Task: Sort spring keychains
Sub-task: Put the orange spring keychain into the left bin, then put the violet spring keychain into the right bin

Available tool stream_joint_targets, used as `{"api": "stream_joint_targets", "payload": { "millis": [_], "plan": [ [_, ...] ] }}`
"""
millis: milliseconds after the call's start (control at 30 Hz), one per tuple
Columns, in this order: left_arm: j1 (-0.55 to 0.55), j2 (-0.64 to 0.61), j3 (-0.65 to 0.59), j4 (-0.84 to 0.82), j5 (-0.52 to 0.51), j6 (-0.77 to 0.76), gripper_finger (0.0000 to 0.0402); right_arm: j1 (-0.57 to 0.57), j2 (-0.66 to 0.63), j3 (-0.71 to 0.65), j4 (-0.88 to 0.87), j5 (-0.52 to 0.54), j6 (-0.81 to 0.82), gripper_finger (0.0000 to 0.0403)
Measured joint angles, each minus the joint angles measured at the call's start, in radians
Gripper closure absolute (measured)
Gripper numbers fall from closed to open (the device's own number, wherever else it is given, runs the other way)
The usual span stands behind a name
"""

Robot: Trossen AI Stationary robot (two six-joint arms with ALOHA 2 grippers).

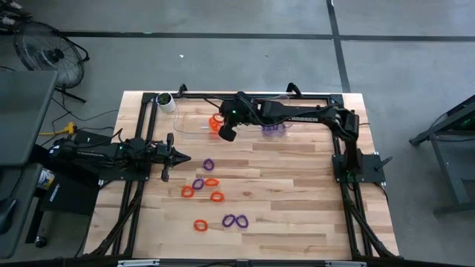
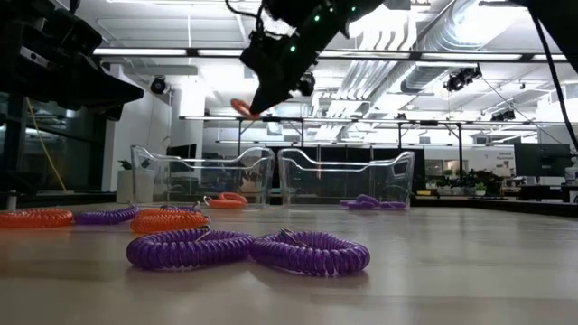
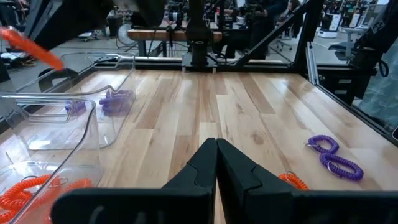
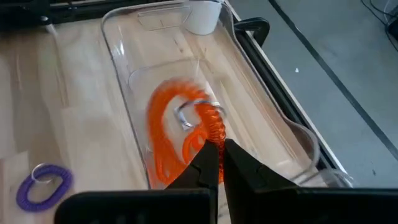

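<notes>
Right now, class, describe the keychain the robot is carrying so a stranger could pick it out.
Find the two clear bins at the table's far edge. Above the left bin, the right hand hangs shut on an orange keychain. It is the only keychain in the air.

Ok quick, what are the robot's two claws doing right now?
Left gripper: shut, empty, well above the table.
Right gripper: shut on an orange keychain above the orange bin.

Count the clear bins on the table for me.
2, side by side: the left bin holds orange coils, the right bin holds purple coils.
</notes>
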Motion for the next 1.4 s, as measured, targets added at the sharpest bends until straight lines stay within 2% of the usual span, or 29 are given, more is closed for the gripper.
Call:
{"api": "stream_joint_targets", "payload": {
  "millis": [200, 333, 600, 733, 900, 1067, 1167, 1400],
  "plan": [
    [0.000, 0.000, 0.000, 0.000, 0.001, 0.000, 0.0399, -0.008, 0.059, 0.000, 0.035, 0.002, -0.019, 0.0397],
    [0.000, 0.000, 0.000, 0.000, 0.001, 0.000, 0.0399, 0.001, 0.086, 0.000, 0.045, 0.010, -0.018, 0.0373],
    [0.000, 0.000, 0.000, 0.000, 0.002, 0.000, 0.0399, 0.012, 0.087, 0.000, 0.088, 0.054, -0.067, 0.0270],
    [0.000, 0.000, 0.000, 0.000, 0.002, 0.000, 0.0399, 0.014, 0.087, 0.000, 0.094, 0.055, -0.030, 0.0216],
    [0.000, 0.000, 0.000, 0.000, 0.002, 0.000, 0.0399, 0.016, 0.087, 0.000, 0.111, 0.068, -0.014, 0.0173],
    [0.000, 0.000, 0.000, 0.000, 0.002, 0.000, 0.0399, 0.070, 0.070, 0.000, 0.112, 0.158, -0.014, 0.0161],
    [0.000, 0.000, 0.000, -0.001, 0.003, 0.000, 0.0399, 0.122, 0.036, 0.000, 0.086, 0.174, -0.006, 0.0161],
    [0.000, 0.000, 0.000, -0.001, 0.003, 0.000, 0.0399, 0.246, -0.024, 0.000, -0.167, 0.143, 0.197, 0.0160]
  ]
}}
